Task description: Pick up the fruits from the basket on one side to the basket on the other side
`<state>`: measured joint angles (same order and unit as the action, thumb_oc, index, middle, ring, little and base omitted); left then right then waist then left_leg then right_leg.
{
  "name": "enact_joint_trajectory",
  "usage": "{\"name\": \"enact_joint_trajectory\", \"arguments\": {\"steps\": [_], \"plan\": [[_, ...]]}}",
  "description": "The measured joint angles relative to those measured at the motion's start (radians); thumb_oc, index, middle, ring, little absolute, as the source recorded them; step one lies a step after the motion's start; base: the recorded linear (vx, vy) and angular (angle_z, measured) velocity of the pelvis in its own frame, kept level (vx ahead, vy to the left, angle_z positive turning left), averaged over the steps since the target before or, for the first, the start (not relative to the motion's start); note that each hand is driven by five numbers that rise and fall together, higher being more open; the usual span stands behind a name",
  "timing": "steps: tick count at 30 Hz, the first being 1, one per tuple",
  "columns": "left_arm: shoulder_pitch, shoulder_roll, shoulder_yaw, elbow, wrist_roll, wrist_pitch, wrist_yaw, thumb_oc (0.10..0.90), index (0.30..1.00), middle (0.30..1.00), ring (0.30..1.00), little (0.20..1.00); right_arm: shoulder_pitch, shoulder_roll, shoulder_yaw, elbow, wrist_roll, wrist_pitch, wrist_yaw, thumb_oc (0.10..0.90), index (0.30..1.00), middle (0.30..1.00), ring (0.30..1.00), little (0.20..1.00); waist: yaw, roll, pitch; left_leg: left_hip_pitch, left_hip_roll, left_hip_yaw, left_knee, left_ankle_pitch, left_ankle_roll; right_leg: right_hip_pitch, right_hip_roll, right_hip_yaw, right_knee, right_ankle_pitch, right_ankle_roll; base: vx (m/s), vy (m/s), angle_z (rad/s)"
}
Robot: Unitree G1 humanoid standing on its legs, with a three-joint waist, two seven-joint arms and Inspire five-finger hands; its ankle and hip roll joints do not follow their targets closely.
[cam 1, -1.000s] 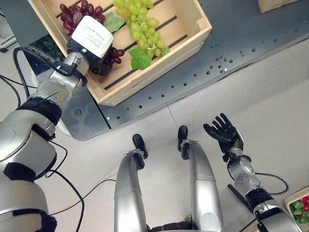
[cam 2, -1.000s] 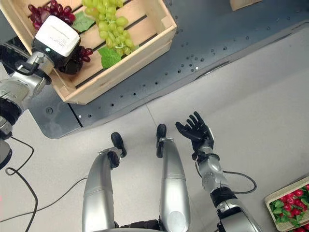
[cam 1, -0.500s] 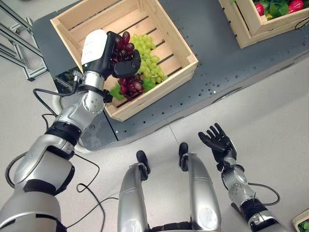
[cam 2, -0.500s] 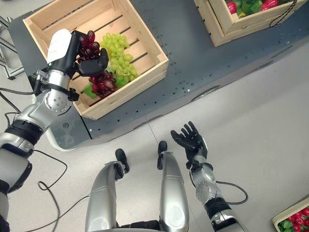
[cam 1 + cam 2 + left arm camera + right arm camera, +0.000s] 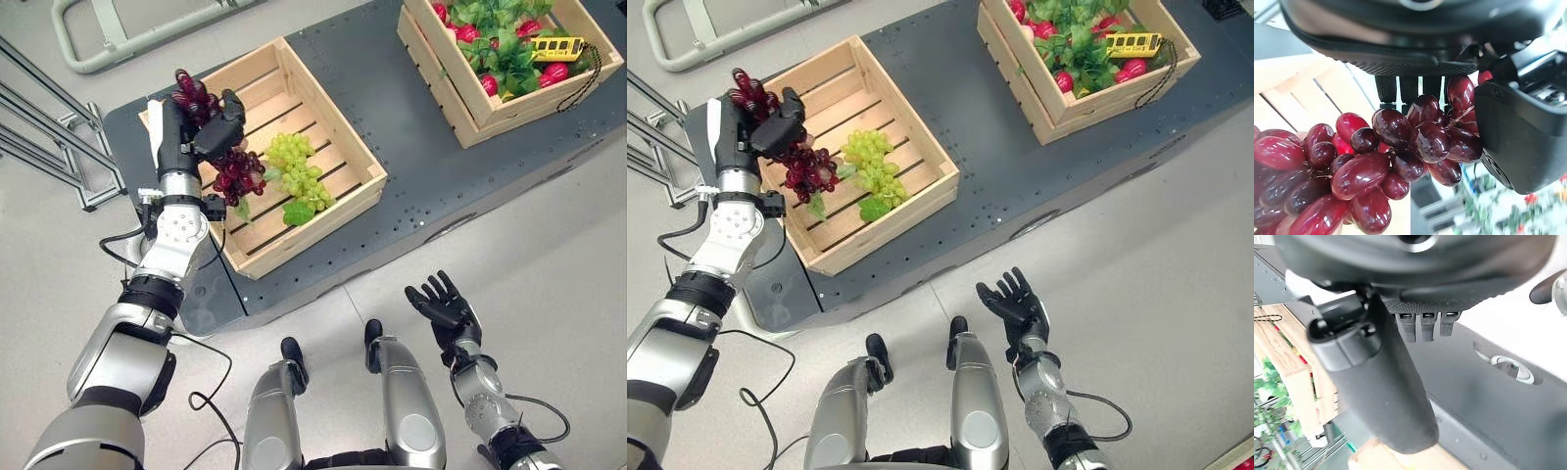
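Left eye view: my left hand [image 5: 201, 132] is clenched around a bunch of red grapes [image 5: 235, 171], held up over the left wooden crate [image 5: 353, 162]. Part of the bunch pokes out above the fingers and the rest hangs below, a green leaf dangling at its tail. A bunch of green grapes [image 5: 294, 166] lies on the crate's slatted floor. The crate is pale, rough-sawn wood with gaps between the boards, and it sits on a dark grey platform [image 5: 392, 88] dotted with small holes. The second crate [image 5: 460, 113] sits well apart to my right, packed with red fruit and green leaves.

Right eye view: same layout. My right hand [image 5: 1012, 304] hangs low over the pale floor, palm facing inward, fingers spread, holding nothing.

Left wrist view: the grapes [image 5: 1400, 147] are glossy, smooth, rounded, dark red to near black, pressed between the fingers [image 5: 1408, 90] and the thumb [image 5: 1518, 142]. I judge the bunch light and loosely jointed, so it will swing and sag, and the slick skins could slide out of a weak squeeze. Grasping the dense middle of the cluster, as now, looks safer to me than a stem I cannot see.

Right wrist view: the right hand's thumb [image 5: 1386, 382] stands straight and matte black, its fingers [image 5: 1422, 325] relaxed, with the grey platform [image 5: 1498, 401] and a crate edge beyond.
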<state>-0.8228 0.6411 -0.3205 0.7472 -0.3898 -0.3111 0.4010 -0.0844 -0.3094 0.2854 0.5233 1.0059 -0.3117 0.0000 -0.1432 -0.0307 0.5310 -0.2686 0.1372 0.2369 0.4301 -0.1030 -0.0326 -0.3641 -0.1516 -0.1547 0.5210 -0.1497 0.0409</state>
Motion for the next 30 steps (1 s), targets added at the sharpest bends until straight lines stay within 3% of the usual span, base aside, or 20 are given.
{"name": "enact_joint_trajectory", "arguments": {"steps": [9,15,19,25,30], "plan": [[0.075,0.000,0.028,-0.087,-0.032,0.017,-0.037,0.400,0.300,0.300,0.300,0.300,-0.025,0.004,0.014,-0.190,-0.147,0.000,0.000,0.800,0.900,0.900,0.900,0.900,0.022,0.015,-0.007,0.216,-0.021,0.019,-0.215,0.060,-0.014,0.181,0.012,-0.038,-0.135,0.012,0.008,0.06,-0.009,0.02],[0.080,0.004,0.027,-0.176,-0.045,0.035,-0.127,0.400,0.300,0.300,0.300,0.300,-0.162,-0.045,0.046,-0.327,-0.294,0.009,0.000,0.800,0.900,0.900,0.900,0.900,0.034,0.076,-0.060,0.336,-0.029,0.017,-0.355,0.090,-0.014,0.300,0.020,-0.073,-0.249,0.030,0.024,0.07,-0.028,0.04],[0.076,0.011,0.021,-0.220,-0.045,0.035,-0.201,0.400,0.300,0.300,0.300,0.300,-0.258,-0.078,0.056,-0.371,-0.301,0.059,0.000,0.800,0.900,0.900,0.900,0.900,0.055,0.103,-0.092,0.387,-0.033,0.012,-0.408,0.099,-0.012,0.373,0.027,-0.102,-0.328,0.048,0.037,0.04,-0.095,0.10],[0.065,0.012,-0.054,-0.301,-0.044,0.040,-0.265,0.400,0.300,0.300,0.300,0.300,-0.375,-0.088,0.125,-0.370,-0.332,0.114,-0.035,0.800,0.900,0.900,0.900,0.900,0.091,0.103,-0.165,0.412,-0.035,-0.015,-0.453,0.106,-0.014,0.472,0.048,-0.156,-0.490,0.102,0.046,-0.01,-0.117,0.21],[0.063,0.006,-0.117,-0.392,-0.045,0.053,-0.345,0.400,0.300,0.300,0.300,0.300,-0.450,-0.065,0.169,-0.360,-0.330,0.206,-0.064,0.800,0.900,0.900,0.900,0.900,0.131,0.086,-0.200,0.453,-0.051,-0.041,-0.502,0.109,-0.011,0.560,0.056,-0.187,-0.609,0.142,0.058,0.00,-0.079,0.15]]}}
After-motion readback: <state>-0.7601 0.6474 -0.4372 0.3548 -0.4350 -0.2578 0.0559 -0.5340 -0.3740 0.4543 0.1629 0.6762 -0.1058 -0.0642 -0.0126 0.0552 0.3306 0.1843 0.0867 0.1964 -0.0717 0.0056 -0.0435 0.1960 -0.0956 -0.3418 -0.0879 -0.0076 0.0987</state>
